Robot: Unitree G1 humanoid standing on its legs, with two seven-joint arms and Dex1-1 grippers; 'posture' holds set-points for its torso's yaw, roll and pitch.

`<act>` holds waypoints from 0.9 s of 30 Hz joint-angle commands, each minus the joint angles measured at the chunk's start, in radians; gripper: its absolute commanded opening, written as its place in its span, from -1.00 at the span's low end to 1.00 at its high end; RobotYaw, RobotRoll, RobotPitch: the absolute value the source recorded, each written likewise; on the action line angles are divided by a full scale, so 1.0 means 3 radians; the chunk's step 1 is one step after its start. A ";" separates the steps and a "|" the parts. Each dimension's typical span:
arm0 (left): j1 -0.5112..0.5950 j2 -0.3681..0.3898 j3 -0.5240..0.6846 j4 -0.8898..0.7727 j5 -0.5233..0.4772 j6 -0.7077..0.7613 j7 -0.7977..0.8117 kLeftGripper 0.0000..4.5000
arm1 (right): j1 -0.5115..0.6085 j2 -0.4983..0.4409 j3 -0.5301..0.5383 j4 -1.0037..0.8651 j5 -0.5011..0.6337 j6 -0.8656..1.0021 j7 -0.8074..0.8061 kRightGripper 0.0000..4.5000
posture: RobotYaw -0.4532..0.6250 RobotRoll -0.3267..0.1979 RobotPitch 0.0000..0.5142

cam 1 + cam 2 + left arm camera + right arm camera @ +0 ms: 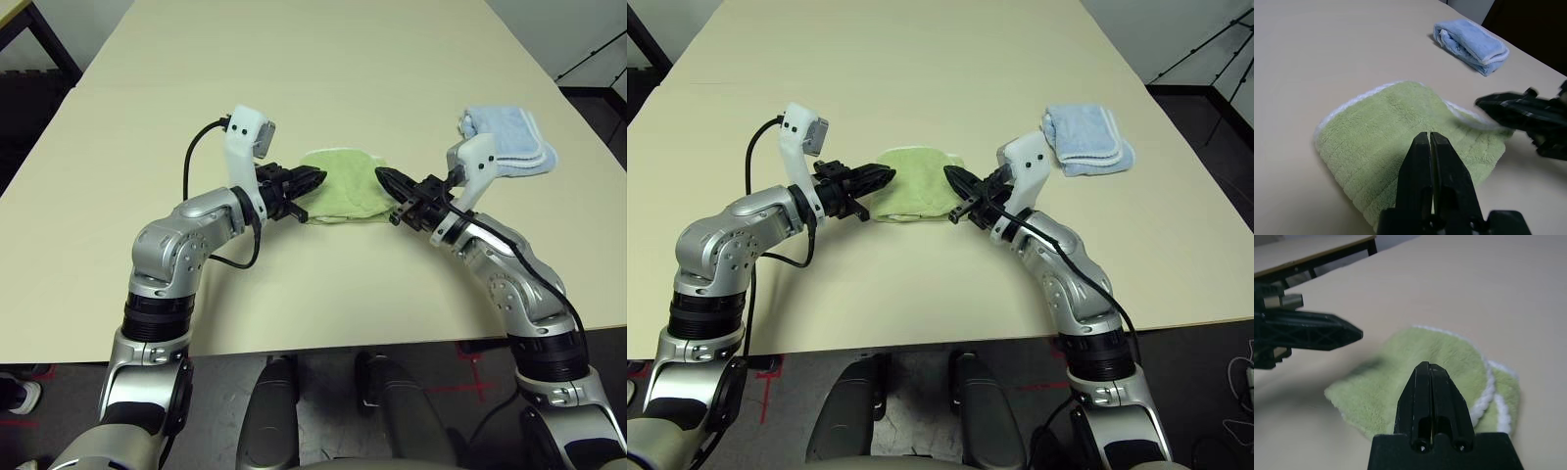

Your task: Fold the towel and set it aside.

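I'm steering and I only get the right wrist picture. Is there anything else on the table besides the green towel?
Observer: Yes, a folded blue towel lies beyond the robot's right arm, apart from the green towel.
Operator: Is my other tool open?
Observer: No, the left tool has its fingers pressed together, with nothing between them.
Operator: Where are the two tools compared to the towel?
Observer: From the head camera, the left tool sits at the towel's left edge and the right tool at its right edge, tips pointing toward each other.
Operator: Is the towel flat?
Observer: It looks folded over, with a white edge curving across the right side.
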 commanded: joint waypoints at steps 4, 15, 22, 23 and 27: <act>0.0052 -0.0030 -0.0081 -0.0096 -0.0032 0.0015 -0.0096 -0.98 | 0.0039 -0.0044 0.0085 0.0294 -0.0201 -0.0073 0.0092 -1.00 | 0.09 0.25 -0.24; 0.0216 0.0037 -0.0259 -0.0326 -0.0069 0.0090 -0.0274 -0.98 | 0.0169 -0.0155 0.0034 0.0385 -0.0314 -0.0065 0.0165 -1.00 | 0.08 0.25 -0.22; 0.0255 0.0035 -0.0334 -0.0261 0.0040 0.0006 -0.0285 -0.98 | 0.0169 -0.0143 0.0013 0.0423 -0.0341 -0.0075 0.0134 -1.00 | 0.08 0.25 -0.20; 0.0258 0.0028 -0.0340 -0.0261 0.0049 0.0002 -0.0283 -0.98 | 0.0161 -0.0140 0.0005 0.0427 -0.0339 -0.0074 0.0131 -1.00 | 0.08 0.25 -0.20; 0.0295 0.0004 -0.0432 -0.0211 0.0188 -0.0093 -0.0233 -0.98 | 0.0104 -0.0137 -0.0027 0.0479 -0.0350 -0.0105 0.0126 -1.00 | 0.08 0.25 -0.20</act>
